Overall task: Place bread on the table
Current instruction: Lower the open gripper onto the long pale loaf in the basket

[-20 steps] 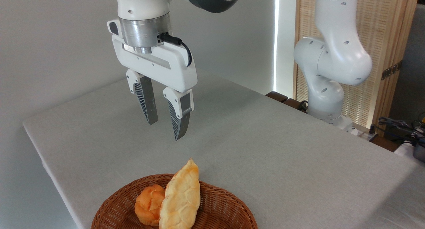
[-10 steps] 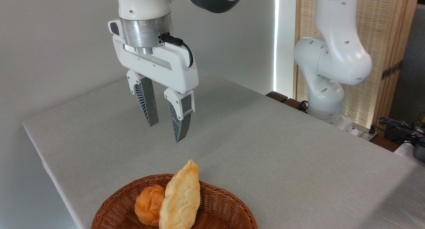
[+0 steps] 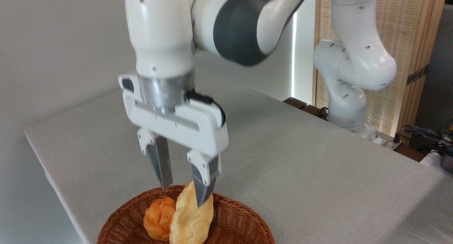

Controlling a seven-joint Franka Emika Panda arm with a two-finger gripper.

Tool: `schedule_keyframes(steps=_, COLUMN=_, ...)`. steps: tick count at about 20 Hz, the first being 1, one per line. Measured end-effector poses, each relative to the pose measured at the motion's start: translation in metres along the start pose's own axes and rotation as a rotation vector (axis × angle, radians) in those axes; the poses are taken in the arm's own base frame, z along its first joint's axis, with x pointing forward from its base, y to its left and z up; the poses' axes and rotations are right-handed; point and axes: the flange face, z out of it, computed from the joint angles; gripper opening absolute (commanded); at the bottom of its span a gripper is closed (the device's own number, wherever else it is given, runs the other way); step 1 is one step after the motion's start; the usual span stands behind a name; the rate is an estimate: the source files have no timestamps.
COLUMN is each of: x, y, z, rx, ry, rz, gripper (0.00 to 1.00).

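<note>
Pale golden, the elongated leaf-shaped bread (image 3: 191, 219) with its ridged top is propped in the brown woven wicker basket (image 3: 233, 224), touching the small round orange bun (image 3: 159, 217) on its left side, so nothing has yet been set on the light grey cloth-covered worktop (image 3: 300, 166). The white two-finger end effector (image 3: 182, 193) is held pointing downward over the loaf's upper end with its fingers spread apart and nothing gripped. One fingertip overlaps the loaf in the picture; contact cannot be told. This pose is judged an approach for straddling the loaf.
</note>
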Motion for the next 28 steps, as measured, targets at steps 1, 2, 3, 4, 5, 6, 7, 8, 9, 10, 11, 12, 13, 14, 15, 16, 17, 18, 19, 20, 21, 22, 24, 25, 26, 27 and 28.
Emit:
schedule_keyframes(steps=1, x=0.000, y=-0.003, z=0.011, rx=-0.005, ry=-0.014, rz=-0.004, gripper=1.00)
schedule_keyframes(steps=2, x=0.002, y=-0.004, z=0.021, rx=-0.011, ry=-0.029, rz=-0.005, gripper=1.00)
schedule_keyframes(steps=3, x=0.003, y=-0.004, z=0.031, rx=-0.017, ry=-0.043, rz=-0.004, gripper=1.00)
schedule_keyframes(steps=4, x=0.005, y=-0.005, z=0.039, rx=-0.021, ry=-0.053, rz=-0.004, gripper=1.00)
schedule_keyframes(steps=5, x=0.006, y=-0.005, z=0.046, rx=-0.024, ry=-0.060, rz=-0.004, gripper=1.00)
schedule_keyframes(steps=6, x=0.007, y=-0.005, z=0.050, rx=-0.025, ry=-0.065, rz=-0.003, gripper=1.00)
schedule_keyframes(steps=7, x=0.007, y=-0.006, z=0.053, rx=-0.025, ry=-0.068, rz=-0.003, gripper=1.00)
schedule_keyframes(steps=8, x=0.008, y=-0.006, z=0.055, rx=-0.025, ry=-0.069, rz=-0.001, gripper=1.00)
schedule_keyframes(steps=9, x=0.008, y=-0.006, z=0.055, rx=-0.025, ry=-0.069, rz=0.003, gripper=1.00)
schedule_keyframes(steps=10, x=0.008, y=-0.005, z=0.056, rx=-0.025, ry=-0.069, rz=0.008, gripper=0.95)
schedule_keyframes(steps=11, x=0.008, y=-0.005, z=0.056, rx=-0.026, ry=-0.069, rz=0.014, gripper=0.74)
schedule_keyframes(steps=12, x=0.008, y=-0.005, z=0.057, rx=-0.027, ry=-0.070, rz=0.023, gripper=0.48)
schedule_keyframes(steps=13, x=0.008, y=-0.005, z=0.058, rx=-0.028, ry=-0.071, rz=0.036, gripper=0.29)
schedule_keyframes(steps=14, x=0.008, y=-0.005, z=0.058, rx=-0.028, ry=-0.072, rz=0.048, gripper=0.24)
schedule_keyframes(steps=15, x=0.008, y=-0.005, z=0.059, rx=-0.029, ry=-0.072, rz=0.057, gripper=0.24)
schedule_keyframes(steps=16, x=0.009, y=-0.005, z=0.059, rx=-0.029, ry=-0.073, rz=0.062, gripper=0.24)
schedule_keyframes(steps=17, x=0.009, y=-0.005, z=0.059, rx=-0.030, ry=-0.073, rz=0.064, gripper=0.24)
schedule_keyframes(steps=18, x=0.009, y=-0.005, z=0.059, rx=-0.030, ry=-0.073, rz=0.065, gripper=0.24)
schedule_keyframes(steps=19, x=0.009, y=-0.005, z=0.059, rx=-0.030, ry=-0.073, rz=0.066, gripper=0.24)
schedule_keyframes(steps=20, x=0.009, y=-0.005, z=0.059, rx=-0.030, ry=-0.073, rz=0.067, gripper=0.24)
schedule_keyframes(steps=21, x=0.009, y=-0.005, z=0.059, rx=-0.030, ry=-0.073, rz=0.067, gripper=0.24)
schedule_keyframes(steps=22, x=0.009, y=-0.005, z=0.060, rx=-0.030, ry=-0.073, rz=0.067, gripper=0.24)
schedule_keyframes(steps=24, x=0.009, y=-0.005, z=0.060, rx=-0.030, ry=-0.073, rz=0.068, gripper=0.24)
schedule_keyframes(steps=25, x=0.009, y=-0.005, z=0.060, rx=-0.030, ry=-0.073, rz=0.068, gripper=0.24)
schedule_keyframes(steps=26, x=0.009, y=-0.005, z=0.060, rx=-0.030, ry=-0.073, rz=0.068, gripper=0.24)
schedule_keyframes(steps=27, x=0.009, y=-0.005, z=0.059, rx=-0.030, ry=-0.073, rz=0.068, gripper=0.24)
schedule_keyframes(steps=28, x=0.009, y=-0.005, z=0.059, rx=-0.030, ry=-0.073, rz=0.069, gripper=0.24)
